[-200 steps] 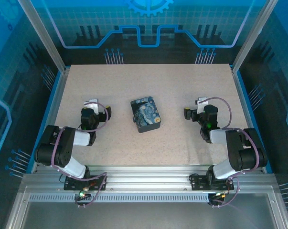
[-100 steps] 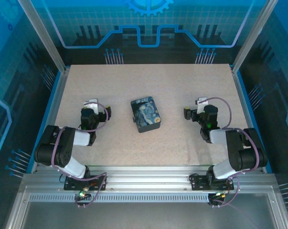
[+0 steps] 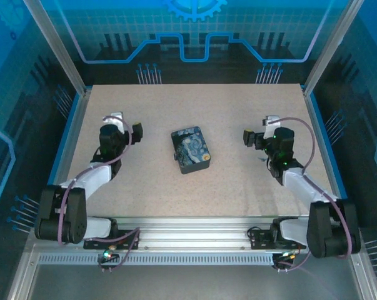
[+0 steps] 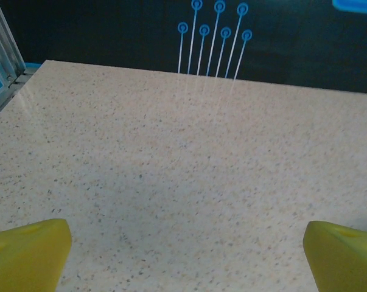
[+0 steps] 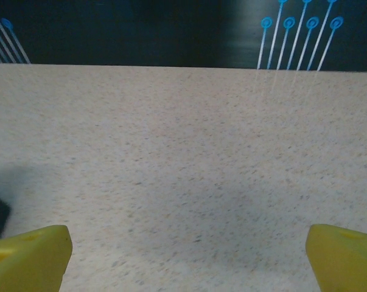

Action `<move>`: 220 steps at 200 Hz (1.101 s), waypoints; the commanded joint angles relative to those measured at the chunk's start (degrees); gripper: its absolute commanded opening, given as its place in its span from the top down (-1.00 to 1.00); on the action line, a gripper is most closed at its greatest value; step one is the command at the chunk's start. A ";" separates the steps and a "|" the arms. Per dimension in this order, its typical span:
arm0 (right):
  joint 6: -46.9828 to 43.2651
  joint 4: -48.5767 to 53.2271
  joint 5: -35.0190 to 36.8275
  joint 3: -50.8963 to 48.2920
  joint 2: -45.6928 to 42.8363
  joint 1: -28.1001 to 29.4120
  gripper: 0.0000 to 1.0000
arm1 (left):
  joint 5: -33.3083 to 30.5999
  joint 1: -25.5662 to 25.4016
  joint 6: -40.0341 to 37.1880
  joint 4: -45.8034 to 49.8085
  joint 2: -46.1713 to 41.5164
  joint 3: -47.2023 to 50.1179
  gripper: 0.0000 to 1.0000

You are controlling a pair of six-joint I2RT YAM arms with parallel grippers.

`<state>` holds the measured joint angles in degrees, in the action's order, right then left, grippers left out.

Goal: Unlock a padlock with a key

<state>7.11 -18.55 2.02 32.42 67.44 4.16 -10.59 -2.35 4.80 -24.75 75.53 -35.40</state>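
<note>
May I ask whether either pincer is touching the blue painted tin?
No, the left pincer and the right pincer stand clear of the tin, with bare tabletop between.

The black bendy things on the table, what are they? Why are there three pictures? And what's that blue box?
They are two robot arms, bolted at the near edge of the speckled table. Each ends in a two-finger gripper: the left gripper and the right gripper. One picture looks down from above. The other two come from cameras on the wrists, so yellow fingers poke in at the corners. Between the arms sits a blue painted tin box. Both grippers are open, holding nothing.
</note>
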 commanded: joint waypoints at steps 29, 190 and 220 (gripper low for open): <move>25.72 22.53 -3.54 7.06 -7.14 -1.97 -0.99 | 11.50 2.92 17.03 21.35 -0.95 -9.03 -0.98; 36.12 22.33 -17.79 -2.84 -1.51 21.96 -0.82 | 36.02 -11.74 10.23 44.43 38.68 -50.15 -0.86; 37.52 19.09 -19.94 -2.78 2.04 24.36 -0.81 | 37.96 -13.01 8.18 48.32 41.87 -53.86 -0.84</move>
<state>41.78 5.21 -15.40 29.82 67.55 26.74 23.51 -14.50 16.29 16.80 115.59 -86.63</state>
